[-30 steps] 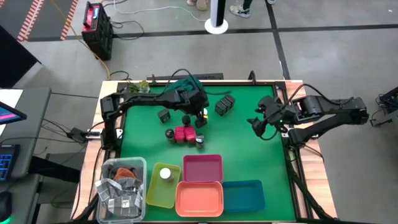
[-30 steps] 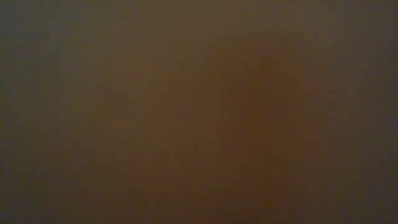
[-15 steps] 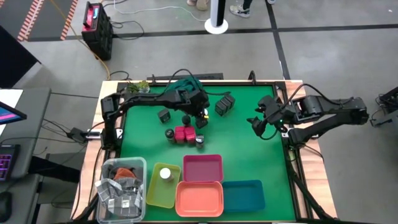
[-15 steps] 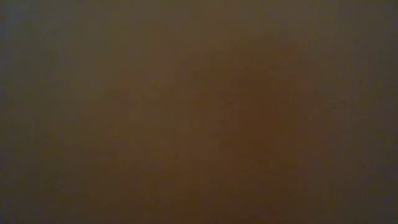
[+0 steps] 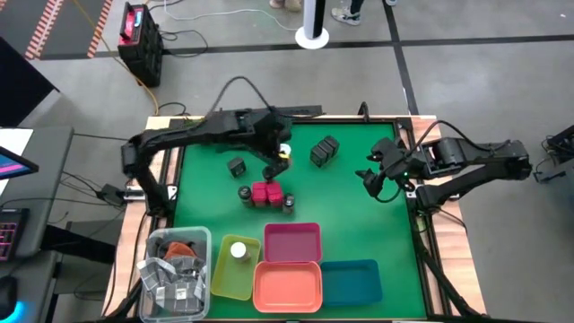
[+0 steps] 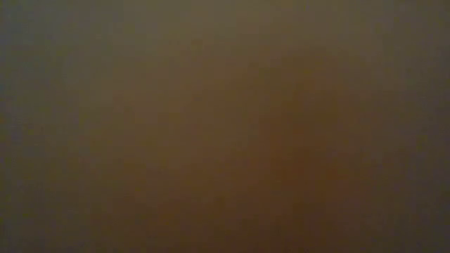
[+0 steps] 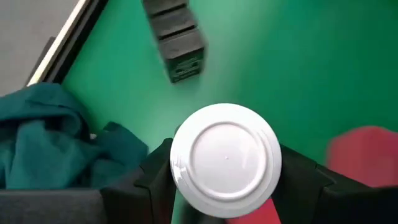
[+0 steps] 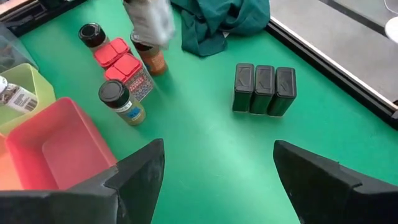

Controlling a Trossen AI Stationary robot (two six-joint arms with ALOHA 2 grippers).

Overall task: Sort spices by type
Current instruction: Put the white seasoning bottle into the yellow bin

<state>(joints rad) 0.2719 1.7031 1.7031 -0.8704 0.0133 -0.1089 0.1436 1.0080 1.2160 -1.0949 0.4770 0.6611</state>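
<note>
My left gripper (image 5: pixel 276 163) is shut on a white-lidded round jar (image 7: pixel 225 160) over the middle of the green mat, above two bright pink blocks (image 5: pixel 265 193). Two dark round jars (image 8: pixel 92 34) (image 8: pixel 121 99) stand beside the blocks. Three dark grey square boxes (image 8: pixel 264 87) stand in a row, and another (image 5: pixel 237 166) stands alone. A second white-lidded jar (image 5: pixel 239 250) lies in the yellow tray (image 5: pixel 224 278). My right gripper (image 8: pixel 217 180) is open and waits near the table's right edge. The low view is dark. My left gripper pinches the white-lidded jar between its two fingers (image 7: pixel 155 180), on opposite sides of the body just under the lid (image 7: pixel 186 186). The fingers come from above, pointing down. The jar stays upright and looks lifted off the mat, its whitish-grey body (image 8: pixel 152 59) showing in the right wrist view.
A dark green cloth (image 8: pixel 224 18) lies bunched at the mat's far edge. Pink (image 5: pixel 291 242), orange (image 5: pixel 287 287) and blue (image 5: pixel 352 281) trays sit along the near edge beside the yellow one, and a clear bin (image 5: pixel 175 274) stands left of them. A raised frame borders the mat.
My left arm has risen and swung slightly toward the table's left and far side, carrying the white-lidded jar up with it. The arm now covers the dark green cloth in the high view. My right arm has kept still.
</note>
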